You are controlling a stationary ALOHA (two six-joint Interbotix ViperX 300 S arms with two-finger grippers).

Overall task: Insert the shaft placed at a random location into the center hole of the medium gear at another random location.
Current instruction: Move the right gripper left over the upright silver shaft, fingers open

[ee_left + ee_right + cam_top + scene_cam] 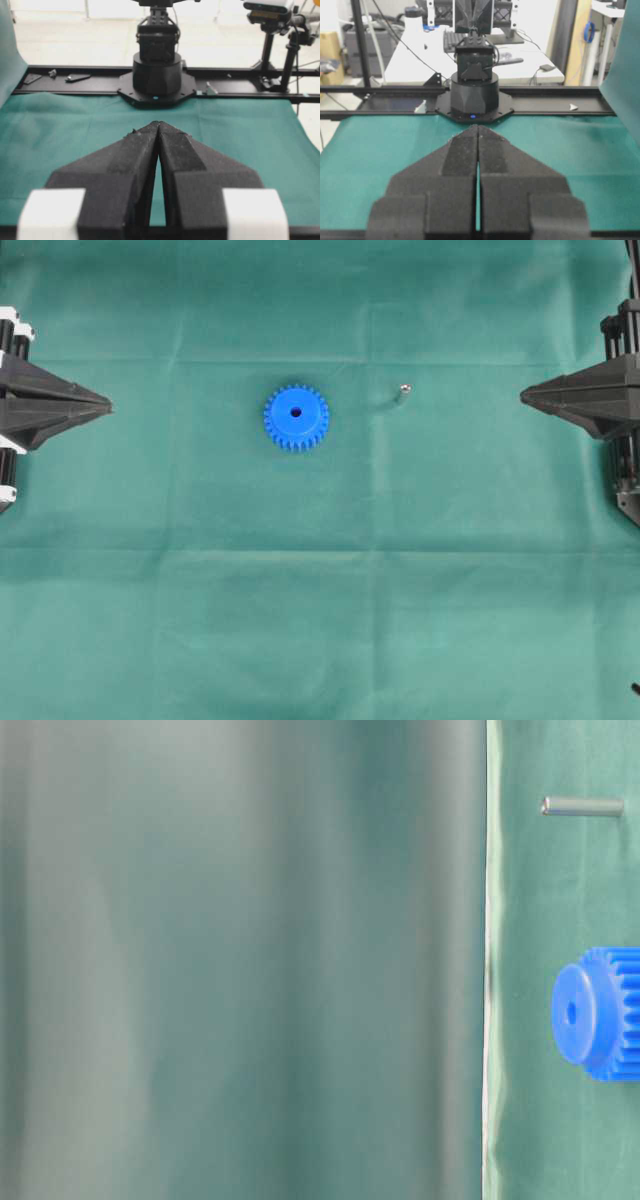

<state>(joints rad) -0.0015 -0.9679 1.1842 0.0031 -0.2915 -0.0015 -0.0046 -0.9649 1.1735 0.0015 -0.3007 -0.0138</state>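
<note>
Both arms are parked at the edges of the green-clothed worktop (320, 620), and neither is holding anything. The left tool (108, 403) has its black fingers pressed together to a point, with nothing between them; the left wrist view shows only a thin seam between the pads, tips touching. The right tool (523, 395) mirrors it on the opposite side, its jaws closed to a wedge and empty as well. That looks like a rest pose, with both points aimed inward at the middle where the parts lie. Moving in from the right tool, the shaft (404, 391) comes first, a tiny silvery pin apparently standing on end, so the overhead view catches mostly its shiny round top. It sits well apart from the tool tip, on open cloth. Further in lies the medium gear (296, 417), bright blue, flat on its face with the raised hub up and the center hole (296, 412) dark and facing the ceiling, which looks good for a drop-in from above. Shaft and gear are near each other but not touching. Nothing stands in the way, only creases in the cloth. The pin's small size is the likely difficulty, since it could be knocked over if the fingers come in off line.
</note>
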